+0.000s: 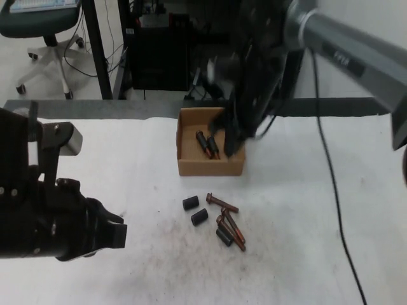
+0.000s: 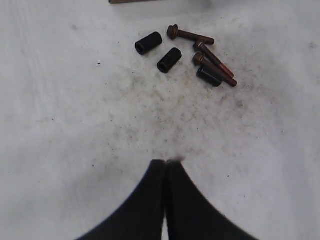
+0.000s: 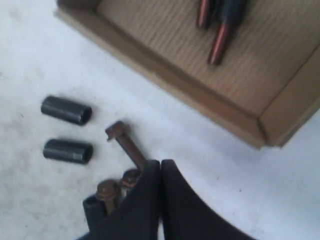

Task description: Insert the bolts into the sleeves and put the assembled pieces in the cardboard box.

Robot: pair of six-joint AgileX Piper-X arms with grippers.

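Both hands are pressed together and empty: the left hand [image 2: 166,162] hangs over the white bench [image 2: 60,125], and the right hand [image 3: 160,162] is near the shallow brown cardboard box [image 3: 200,107], which holds two assembled pieces [image 3: 220,42]. For the next pair, it would be best to pinch a copper-coloured metal bolt [image 3: 127,142] near its head and a short black cylindrical sleeve [image 2: 149,43] across its sides, leaving the bore unobstructed.
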